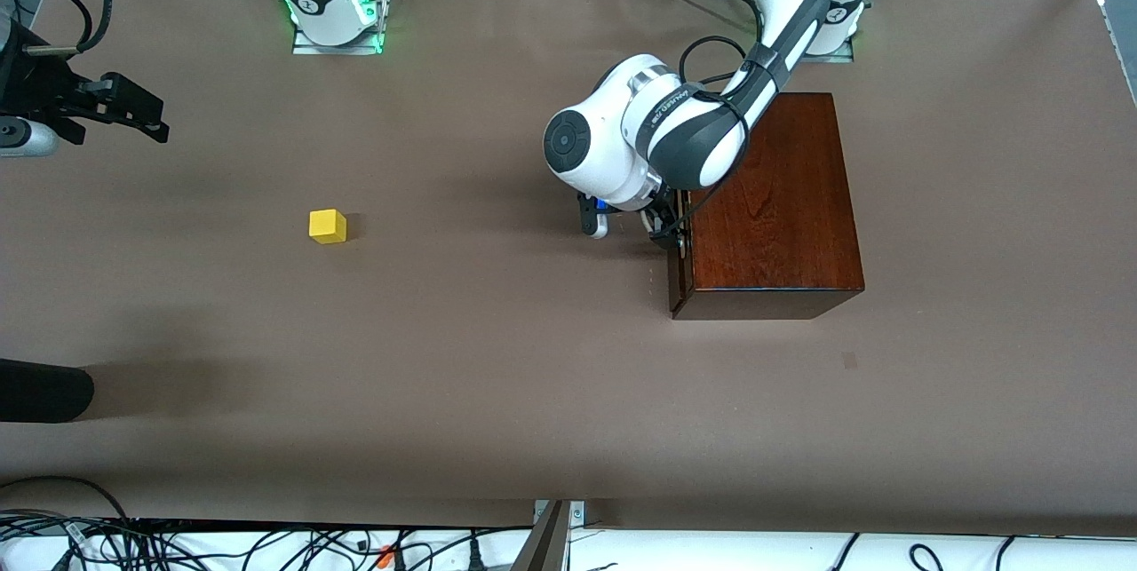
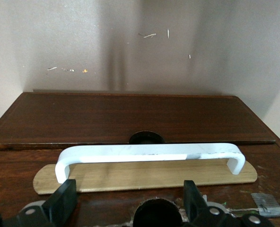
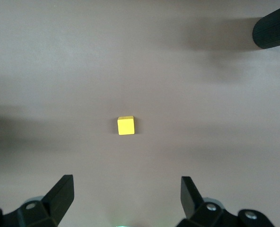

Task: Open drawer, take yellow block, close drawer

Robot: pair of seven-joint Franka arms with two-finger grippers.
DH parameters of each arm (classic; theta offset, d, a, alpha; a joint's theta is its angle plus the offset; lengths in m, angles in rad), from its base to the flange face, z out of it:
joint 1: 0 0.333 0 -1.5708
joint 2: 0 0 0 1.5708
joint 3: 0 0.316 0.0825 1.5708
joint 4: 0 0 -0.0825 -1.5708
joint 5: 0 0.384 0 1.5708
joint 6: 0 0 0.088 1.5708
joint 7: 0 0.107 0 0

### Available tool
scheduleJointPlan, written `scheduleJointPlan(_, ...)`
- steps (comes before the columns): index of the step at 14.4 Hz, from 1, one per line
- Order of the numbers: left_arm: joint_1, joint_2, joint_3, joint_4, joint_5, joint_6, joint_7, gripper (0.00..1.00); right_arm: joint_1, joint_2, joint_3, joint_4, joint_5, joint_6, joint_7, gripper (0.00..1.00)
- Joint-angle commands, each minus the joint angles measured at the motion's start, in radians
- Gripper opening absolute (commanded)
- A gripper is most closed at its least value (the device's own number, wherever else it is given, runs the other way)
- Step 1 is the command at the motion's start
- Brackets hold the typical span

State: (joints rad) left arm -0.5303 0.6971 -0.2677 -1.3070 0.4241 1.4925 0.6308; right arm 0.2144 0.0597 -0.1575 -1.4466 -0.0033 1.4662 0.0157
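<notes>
The yellow block (image 1: 327,226) lies on the bare table toward the right arm's end, out of the drawer; it also shows in the right wrist view as the yellow block (image 3: 126,126). My right gripper (image 1: 151,118) hangs open above the table edge, nothing between its fingers (image 3: 64,189). The drawer (image 2: 144,189) sits shut in the dark wooden box (image 1: 773,198). My left gripper (image 2: 129,188) is open right at the drawer front, its fingertips just short of the white handle (image 2: 149,152), holding nothing. In the front view the left wrist covers most of that gripper (image 1: 662,229).
A dark rounded object (image 1: 44,389) juts in over the table near the front camera at the right arm's end, also seen in the right wrist view (image 3: 272,28). Cables (image 1: 266,544) run along the table's near edge.
</notes>
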Motion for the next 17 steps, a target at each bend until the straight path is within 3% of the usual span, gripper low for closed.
scheduleJointPlan(1,-0.005,-0.022,-0.007,0.023,0.024,0.011,-0.060,1.00,-0.003,0.009,0.000,0.023,-0.004,-0.015,-0.005,1.00)
scheduleJointPlan(4,-0.019,-0.022,-0.039,0.078,-0.037,0.051,-0.141,1.00,-0.001,0.009,0.001,0.025,-0.006,-0.013,-0.005,1.00)
scheduleJointPlan(7,-0.023,-0.040,-0.051,0.168,-0.093,0.049,-0.380,1.00,-0.001,0.009,0.001,0.025,-0.007,-0.013,-0.005,1.00)
scheduleJointPlan(10,0.042,-0.172,-0.041,0.177,-0.179,0.039,-0.613,1.00,0.000,0.009,0.001,0.025,-0.007,-0.013,-0.005,1.00)
scheduleJointPlan(14,0.107,-0.310,-0.035,0.166,-0.163,-0.130,-0.686,1.00,0.003,0.009,0.003,0.025,-0.006,-0.013,-0.003,1.00)
scheduleJointPlan(17,0.208,-0.425,-0.041,0.111,-0.179,-0.158,-0.669,1.00,0.005,0.009,0.006,0.025,-0.006,-0.013,0.003,1.00)
